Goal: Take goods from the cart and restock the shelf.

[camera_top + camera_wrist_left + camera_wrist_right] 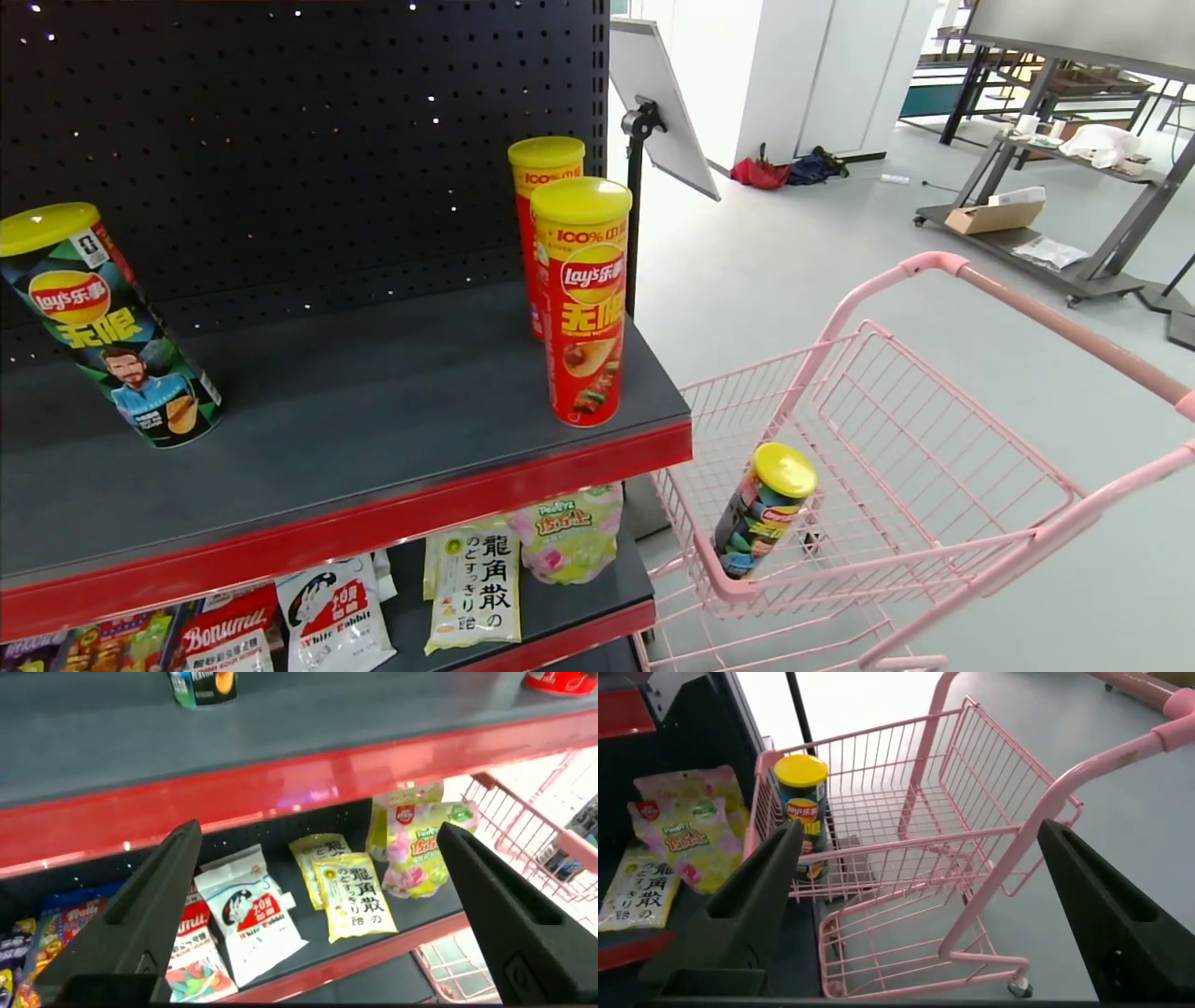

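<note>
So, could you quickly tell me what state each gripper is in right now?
Left gripper: open, holding nothing.
Right gripper: open, holding nothing.

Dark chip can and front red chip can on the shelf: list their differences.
Wrap: the dark chip can is black, green and blue with a drawn man; the front red chip can is red. Place: the dark chip can stands alone, left on the shelf; the front red chip can stands at its right end, another red can behind it. Both are tall tubes with yellow lids.
</note>
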